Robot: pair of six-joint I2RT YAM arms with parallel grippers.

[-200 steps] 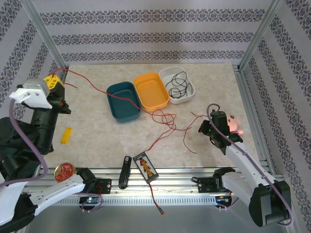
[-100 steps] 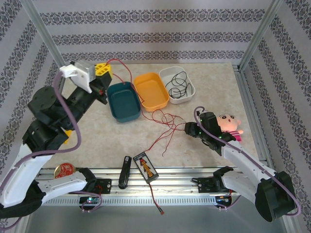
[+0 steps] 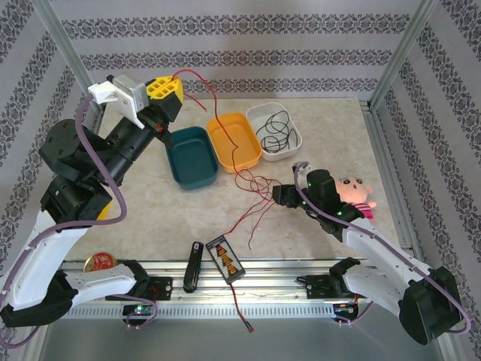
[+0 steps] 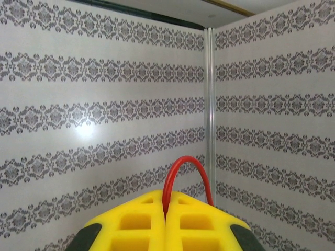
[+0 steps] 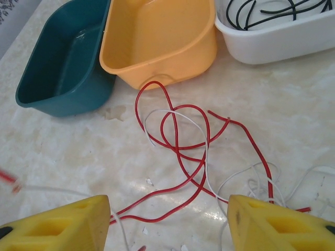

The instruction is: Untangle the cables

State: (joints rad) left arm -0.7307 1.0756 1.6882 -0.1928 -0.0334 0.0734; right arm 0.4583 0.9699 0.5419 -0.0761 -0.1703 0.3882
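My left gripper (image 3: 164, 88) is raised at the back left, its yellow fingers shut on the red cable (image 3: 225, 128). In the left wrist view, the red cable (image 4: 180, 167) arches out from between the closed tips of the left gripper (image 4: 166, 201). From there the red cable hangs across the orange tray (image 3: 234, 138) down to a tangle on the table. My right gripper (image 3: 279, 194) stands open just right of that tangle. In the right wrist view, the right gripper (image 5: 166, 225) straddles red cable loops (image 5: 178, 141) crossed by the white cable (image 5: 207, 157). The black cable (image 3: 274, 129) lies coiled in the white tray (image 3: 293, 139).
A teal tray (image 3: 192, 156) sits left of the orange one. A pink plush doll (image 3: 353, 192) lies by my right arm. A black orange-striped device (image 3: 225, 258), a black tool (image 3: 193, 267) and a red tin (image 3: 99, 265) lie along the front edge.
My left gripper carried the red cable up and to the right, from the left side to above the teal tray. My right gripper opened and moved left toward the tangle.
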